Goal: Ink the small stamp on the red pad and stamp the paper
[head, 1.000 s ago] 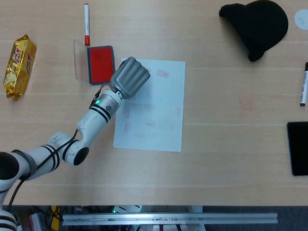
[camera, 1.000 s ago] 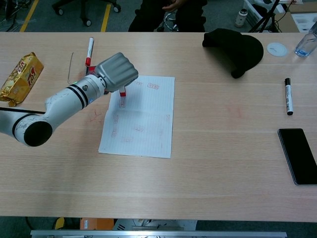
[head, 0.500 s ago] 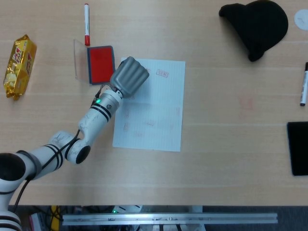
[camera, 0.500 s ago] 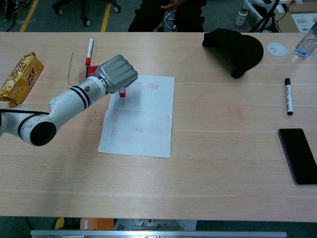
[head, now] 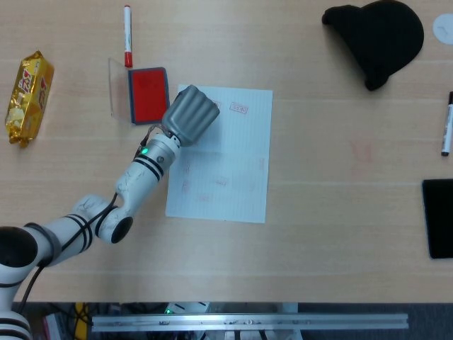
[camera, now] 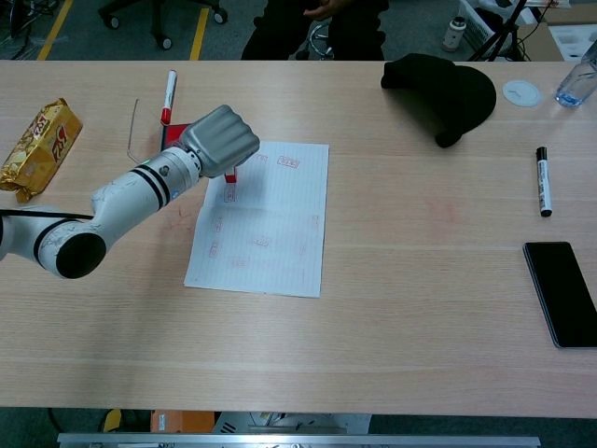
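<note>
We see the left hand (head: 190,115) over the top-left corner of the paper (head: 233,170), fingers curled tight into a fist round the small stamp (camera: 229,174); only the stamp's red lower end shows, in chest view, poking out under the fist and meeting the sheet at approx the hand's 6 o'clock. In head view the stamp is hidden by the hand. The paper lies flat on the table (head: 318,234) w/ several faint red stamp marks (head: 240,109) scattered on it, one clear print near the top edge at approx 3 o'clock from the hand. The red ink pad (head: 148,94) sits open just beside the paper's left edge, at approx 10 o'clock from the hand, its clear lid (head: 112,88) standing up on the pad's left side. A red-capped marker (head: 127,34) lies beyond the pad at 12 o'clock from it. A gold snack packet (head: 28,86) lies well apart at 9 o'clock. Far off at approx 2 o'clock sits a black cap (head: 375,35); a black marker (head: 447,124) and a dark phone (head: 439,216) lie by the table's right edge. The right hand doesn't show in either view.
</note>
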`<state>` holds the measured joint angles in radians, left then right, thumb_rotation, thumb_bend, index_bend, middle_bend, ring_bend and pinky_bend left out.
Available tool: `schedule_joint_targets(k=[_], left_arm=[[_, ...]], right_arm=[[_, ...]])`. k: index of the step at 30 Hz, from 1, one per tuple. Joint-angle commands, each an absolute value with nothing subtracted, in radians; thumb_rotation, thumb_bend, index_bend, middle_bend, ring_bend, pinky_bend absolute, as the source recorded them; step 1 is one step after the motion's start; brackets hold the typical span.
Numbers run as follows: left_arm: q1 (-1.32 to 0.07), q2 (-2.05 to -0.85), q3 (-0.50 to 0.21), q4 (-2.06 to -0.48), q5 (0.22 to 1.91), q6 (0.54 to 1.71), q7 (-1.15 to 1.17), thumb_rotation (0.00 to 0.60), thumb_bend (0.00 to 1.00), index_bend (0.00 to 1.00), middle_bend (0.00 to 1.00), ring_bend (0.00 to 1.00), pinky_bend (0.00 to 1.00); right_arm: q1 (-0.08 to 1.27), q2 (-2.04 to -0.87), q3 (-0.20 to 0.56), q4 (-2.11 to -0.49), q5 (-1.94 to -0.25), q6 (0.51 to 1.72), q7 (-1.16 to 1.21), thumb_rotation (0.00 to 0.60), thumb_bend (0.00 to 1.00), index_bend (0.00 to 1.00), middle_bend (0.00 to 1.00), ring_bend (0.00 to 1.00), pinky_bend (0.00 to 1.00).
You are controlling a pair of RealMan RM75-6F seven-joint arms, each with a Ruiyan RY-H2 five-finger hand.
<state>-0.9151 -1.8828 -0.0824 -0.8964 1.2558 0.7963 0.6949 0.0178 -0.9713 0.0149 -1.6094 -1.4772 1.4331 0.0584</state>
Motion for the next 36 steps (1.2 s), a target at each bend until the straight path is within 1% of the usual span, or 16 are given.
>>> schedule_joint_targets(k=[1,7,12,18,25,30,36], left_arm=[[-0.912,-1.880,-0.081,-0.904,1.258,0.800,0.698,0.600,0.30,0.66,1.00,1.00,1.00],[-0.911,-1.876,-0.082,-0.908,1.256,0.799,0.705,0.600,0.30,0.66,1.00,1.00,1.00],[-0.917,-1.856,-0.099,-0.928,1.256,0.814,0.708,0.600,0.30,0.66,1.00,1.00,1.00],[-0.915,-1.791,-0.121,-1.042,1.260,0.863,0.732,0.600,0.29,0.66,1.00,1.00,1.00],[-0.912,-1.740,-0.118,-1.185,1.260,0.895,0.795,0.600,0.30,0.66,1.00,1.00,1.00],[-0.917,-1.750,-0.108,-1.233,1.256,0.900,0.840,0.600,0.30,0.66,1.00,1.00,1.00],[-0.927,-1.801,-0.102,-1.219,1.235,0.895,0.883,0.600,0.30,0.66,1.00,1.00,1.00]], right_arm=[[0.018,-0.972,0.015,-1.608,-1.477,1.433,0.060,0.600,0.05,0.30,0.38,0.34,0.48],[0.017,-0.974,0.015,-1.604,-1.478,1.433,0.063,0.600,0.05,0.30,0.38,0.34,0.48],[0.016,-0.973,0.017,-1.602,-1.476,1.436,0.067,0.600,0.05,0.30,0.38,0.34,0.48],[0.021,-0.977,0.017,-1.594,-1.481,1.430,0.076,0.600,0.05,0.30,0.38,0.34,0.48],[0.023,-0.980,0.017,-1.586,-1.487,1.430,0.086,0.600,0.05,0.30,0.38,0.34,0.48],[0.020,-0.981,0.014,-1.582,-1.489,1.433,0.092,0.600,0.05,0.30,0.38,0.34,0.48],[0.015,-0.978,0.013,-1.580,-1.487,1.437,0.097,0.600,0.05,0.30,0.38,0.34,0.48]])
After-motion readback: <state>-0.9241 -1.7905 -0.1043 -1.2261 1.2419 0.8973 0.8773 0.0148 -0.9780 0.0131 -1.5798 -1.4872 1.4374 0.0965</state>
